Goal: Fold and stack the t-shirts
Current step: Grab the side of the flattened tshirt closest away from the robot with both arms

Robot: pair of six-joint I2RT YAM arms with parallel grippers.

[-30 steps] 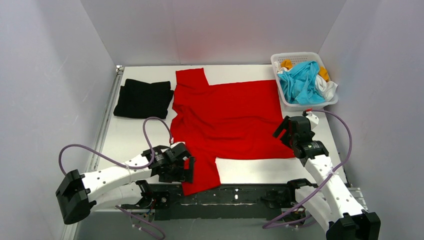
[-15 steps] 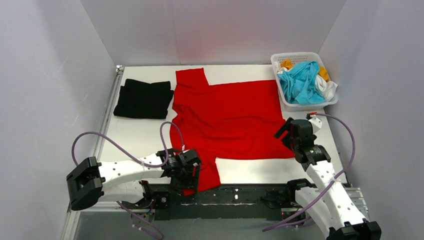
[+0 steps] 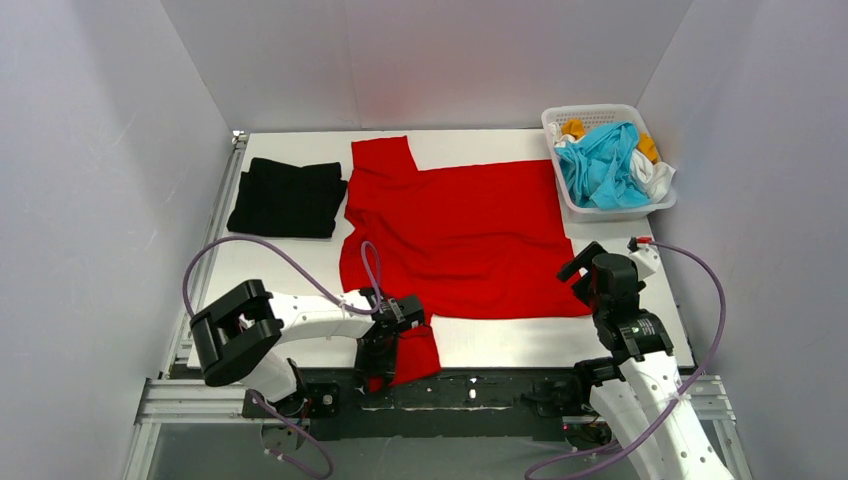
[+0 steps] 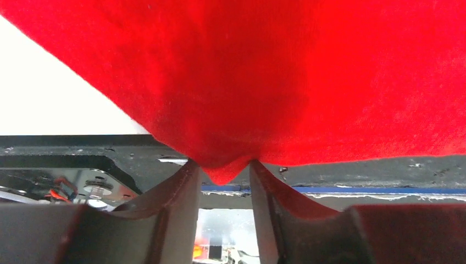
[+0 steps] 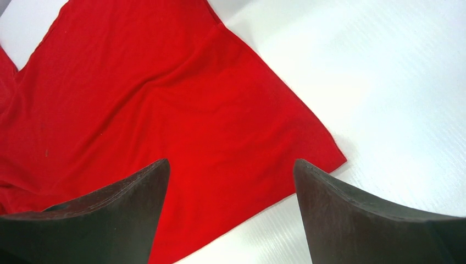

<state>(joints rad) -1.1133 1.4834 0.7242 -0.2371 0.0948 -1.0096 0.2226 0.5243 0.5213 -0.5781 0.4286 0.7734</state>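
A bright red t-shirt (image 3: 460, 225) lies spread flat across the middle of the table, one sleeve reaching the near edge. My left gripper (image 3: 386, 348) sits at that near sleeve. In the left wrist view its jaws (image 4: 222, 165) pinch a small fold of the red cloth (image 4: 247, 82), which touches both fingers. My right gripper (image 3: 584, 268) hovers open over the shirt's near right corner (image 5: 308, 148), with nothing between its fingers (image 5: 132, 198). A folded black t-shirt (image 3: 288, 197) rests at the far left.
A white lattice basket (image 3: 590, 112) at the far right holds crumpled cyan (image 3: 600, 165), white and orange-yellow cloth. The black metal rail (image 4: 82, 151) of the table's near edge runs just below the left gripper. Grey walls enclose the table.
My left arm swung right and toward the near edge, and its jaws narrowed onto the near sleeve. The right gripper drew back slightly toward the near right, still open.
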